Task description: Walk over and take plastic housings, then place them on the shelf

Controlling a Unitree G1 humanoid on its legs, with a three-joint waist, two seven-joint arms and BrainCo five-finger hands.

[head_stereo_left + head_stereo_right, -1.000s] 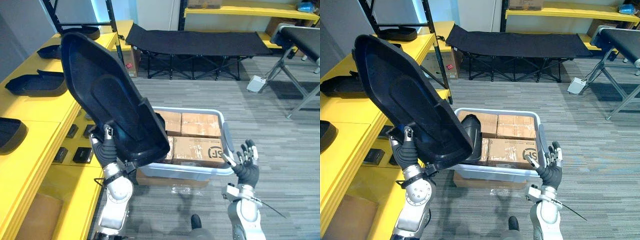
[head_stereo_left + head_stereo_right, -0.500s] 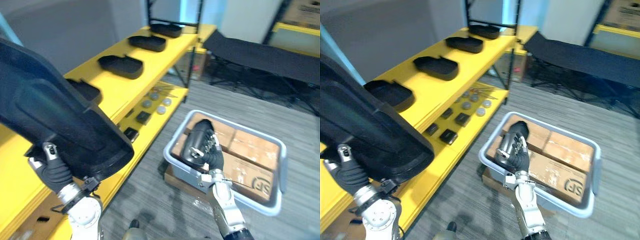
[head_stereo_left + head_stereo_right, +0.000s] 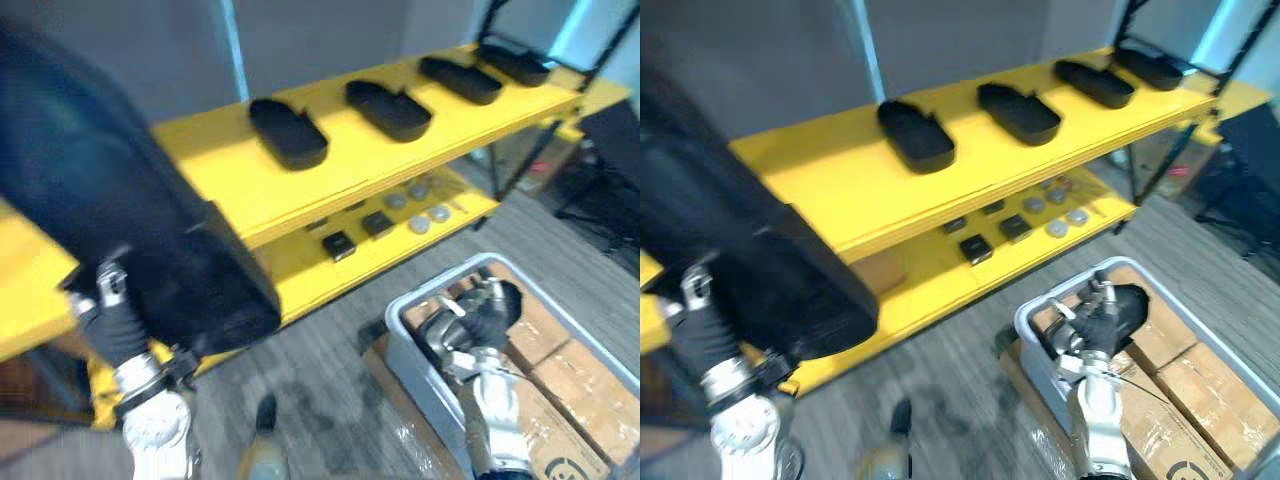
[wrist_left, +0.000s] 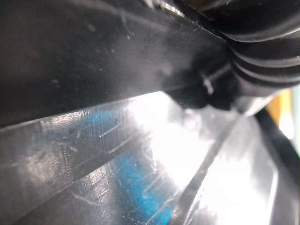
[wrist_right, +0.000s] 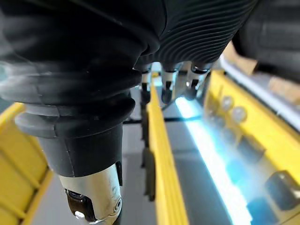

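Far left: a large black housing [image 3: 120, 200] is raised in front of the left end of the yellow shelf [image 3: 340, 165], its broad face tilted. The left hand [image 3: 108, 325] carries it from below its lower edge, thumb pressed against the face; the remaining fingers are hidden behind the plastic. In the left wrist view the housing's glossy, scratched surface lies directly against the hand's ribbed cover.

Centre: four black housings [image 3: 288, 131] lie in a row, apart from one another, along the shelf's top tier. Small dark parts [image 3: 338, 243] sit on the tier beneath.

Right: a grey bin [image 3: 400, 340] stands on the floor in front of the shelf's right half, holding cardboard boxes [image 3: 570, 390] and another dark housing [image 3: 1132, 300]. The right hand [image 3: 468, 328] hovers over the bin's near corner, fingers loosely spread and holding nothing; whether it touches that housing cannot be told.
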